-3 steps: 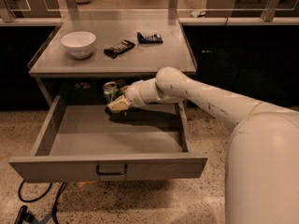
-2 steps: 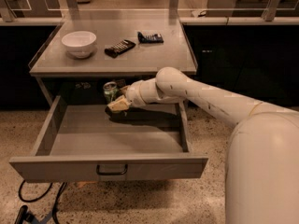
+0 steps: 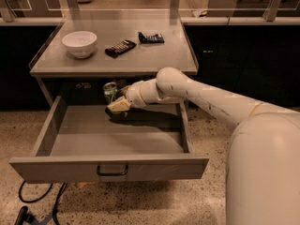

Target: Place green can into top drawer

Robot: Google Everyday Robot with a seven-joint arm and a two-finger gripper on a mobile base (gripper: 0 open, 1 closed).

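Note:
The top drawer (image 3: 108,168) is pulled wide open under the table, its grey front panel and dark bar handle (image 3: 112,171) facing me. The green can (image 3: 110,91) stands upright at the back of the drawer, just under the tabletop edge. My gripper (image 3: 117,106) reaches into the drawer's back from the right and sits just to the right of the can, close against it. Whether it still touches the can cannot be told.
A white bowl (image 3: 79,43) stands on the grey table (image 3: 154,60) at the left, with a dark snack packet (image 3: 120,48) and another dark packet (image 3: 151,37) beside it. Black cables (image 3: 37,205) lie on the floor at the lower left. Dark cabinets flank the table.

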